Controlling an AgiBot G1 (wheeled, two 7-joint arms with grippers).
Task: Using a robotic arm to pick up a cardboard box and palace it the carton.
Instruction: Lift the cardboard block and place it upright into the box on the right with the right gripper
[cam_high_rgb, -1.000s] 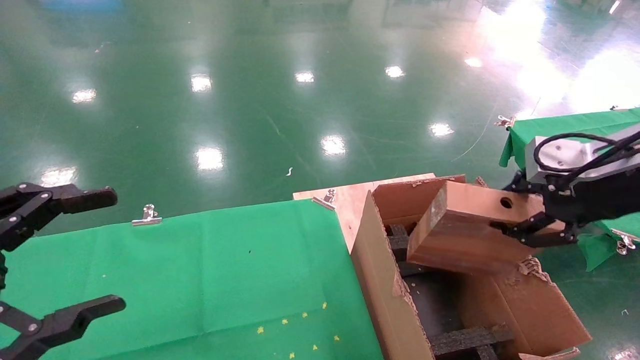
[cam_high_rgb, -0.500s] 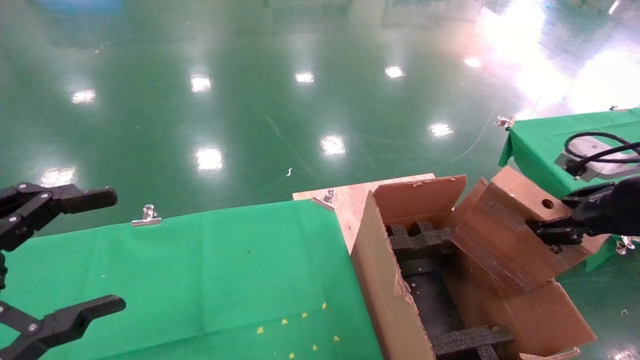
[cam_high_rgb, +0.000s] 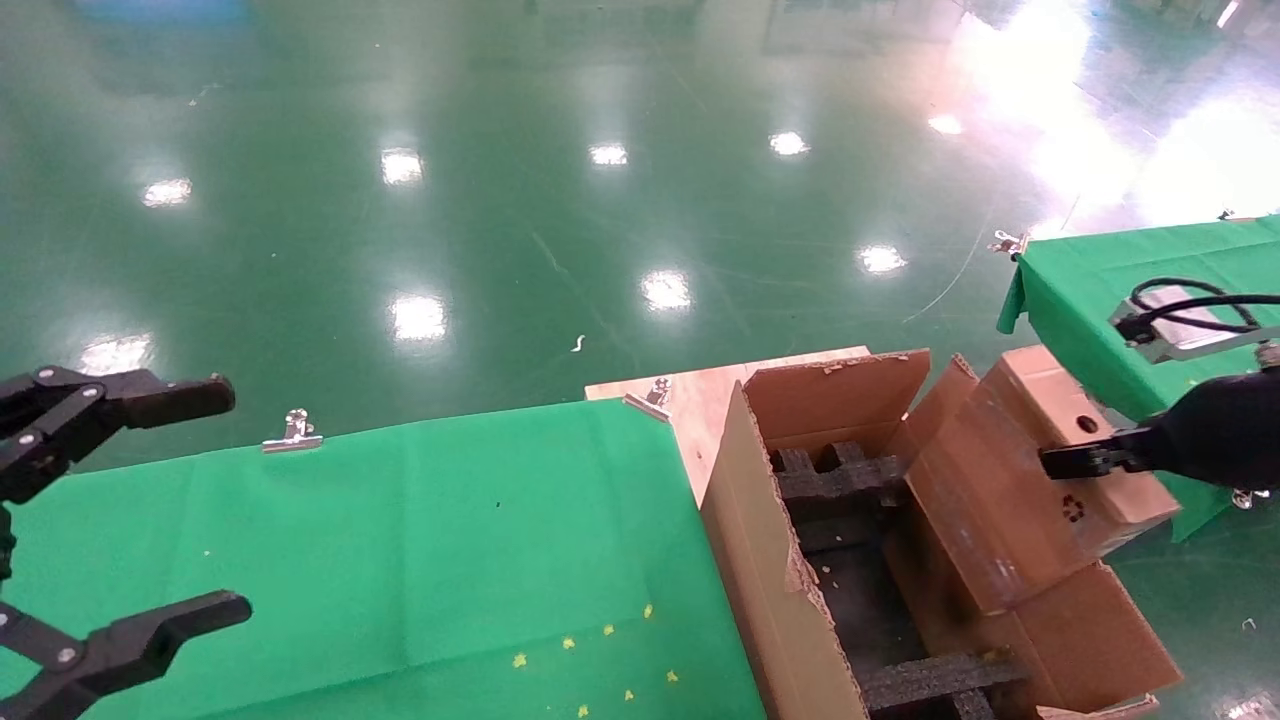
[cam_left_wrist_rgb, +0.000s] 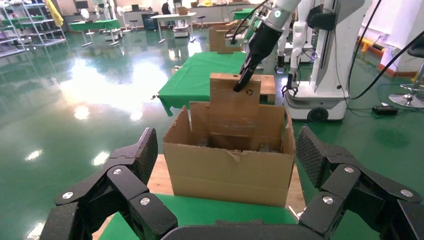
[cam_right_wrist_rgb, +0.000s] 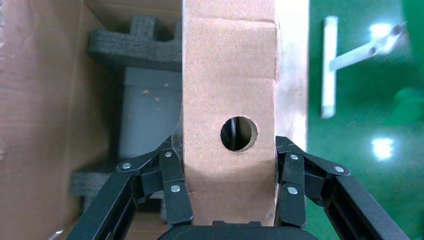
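— Where do we have the cardboard box at this moment?

— We hold it in our right claw, whose black fingers press on its two broad faces, one from each side. In the right wrist view the narrow edge of the box faces the camera, and its round hole sits just beyond the claw, between the two fingers. So the claw is clamped on the box near one end, and the rest of the box reaches away from it.

— And where is the box relative to the carton?

— In the head view it stands tilted at the carton's right side, its lower end dipping inside the opening and its upper end, with the recycling mark, leaning out to the right above the right-hand flap. From the left wrist view the box rises upright out of the carton, with the white robotic arm reaching down to its top corner. Black foam blocks lie inside the carton, beside the box's lower end; whether the box touches them we cannot tell.

— What about our other arm?

— Our left claw hangs over the near left part of the green tabletop, its fingers spread wide with nothing between them, well apart from the carton. The carton stands against the right end of that tabletop, next to a bare wooden corner.
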